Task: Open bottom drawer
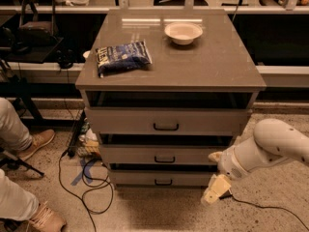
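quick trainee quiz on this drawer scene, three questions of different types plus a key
1. True or false: the end effector touches the handle of the bottom drawer.
2. What lies on the cabinet top with the blue bag? A. white bowl B. mug C. bottle
3. Fill in: below that top there are ___ drawer fronts.
Key: 1 false, it hangs low, right of that drawer, near the floor. 2 A. 3 three.
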{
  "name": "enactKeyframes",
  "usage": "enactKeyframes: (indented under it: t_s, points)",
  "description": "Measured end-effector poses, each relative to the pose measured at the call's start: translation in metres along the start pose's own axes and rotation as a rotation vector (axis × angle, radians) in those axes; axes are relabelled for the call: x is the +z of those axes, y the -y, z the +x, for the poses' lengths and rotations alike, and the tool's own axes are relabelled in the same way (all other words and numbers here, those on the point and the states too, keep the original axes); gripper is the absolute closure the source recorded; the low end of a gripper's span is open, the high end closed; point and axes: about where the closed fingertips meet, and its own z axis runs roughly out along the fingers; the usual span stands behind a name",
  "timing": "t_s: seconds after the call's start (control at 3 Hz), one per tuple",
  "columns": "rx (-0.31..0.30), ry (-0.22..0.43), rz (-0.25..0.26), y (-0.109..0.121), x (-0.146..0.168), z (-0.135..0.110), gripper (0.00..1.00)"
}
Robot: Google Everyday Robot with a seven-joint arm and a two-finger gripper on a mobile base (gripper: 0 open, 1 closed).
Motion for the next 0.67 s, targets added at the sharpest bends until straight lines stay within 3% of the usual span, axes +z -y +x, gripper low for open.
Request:
enactKeyframes:
  t_s: [0.33, 0.67]
  points:
    - [-0.001, -0.001, 0.001, 0.000, 0.000, 0.000, 0.00]
    - [-0.045, -0.001, -0.069, 0.003, 0.037, 0.014, 0.00]
